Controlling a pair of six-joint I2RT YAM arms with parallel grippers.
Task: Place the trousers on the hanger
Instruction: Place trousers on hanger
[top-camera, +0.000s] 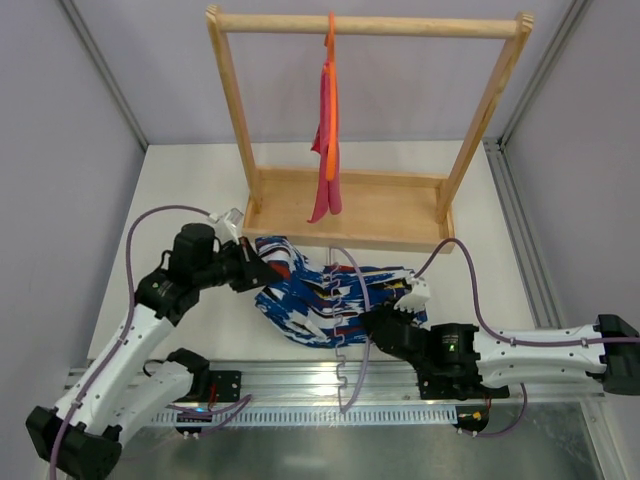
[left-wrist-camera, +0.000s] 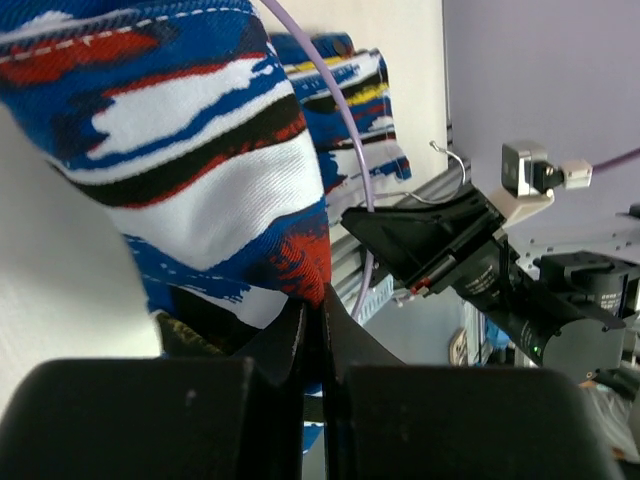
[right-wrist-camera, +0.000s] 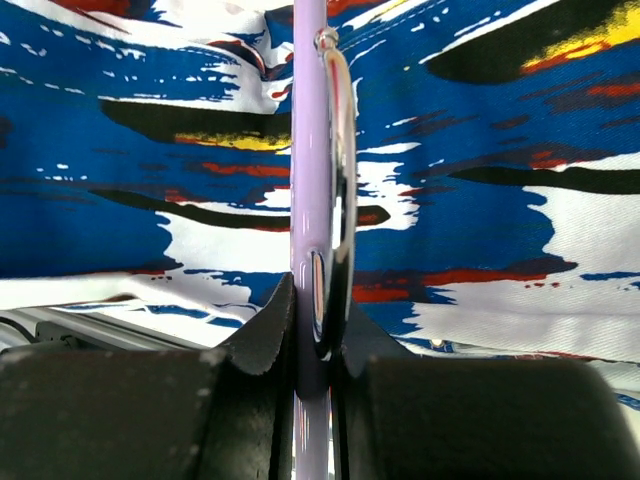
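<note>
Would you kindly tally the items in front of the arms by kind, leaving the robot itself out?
Hangers: 2, the lilac hanger and the orange hanger
Garments: 2, the printed trousers and the pink cloth
Racks: 1, the wooden rack
Total: 5

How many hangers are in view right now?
2. An orange hanger hangs on the wooden rack; a lilac hanger is clamped in the right end effector, against the trousers. None appears hidden.
</note>
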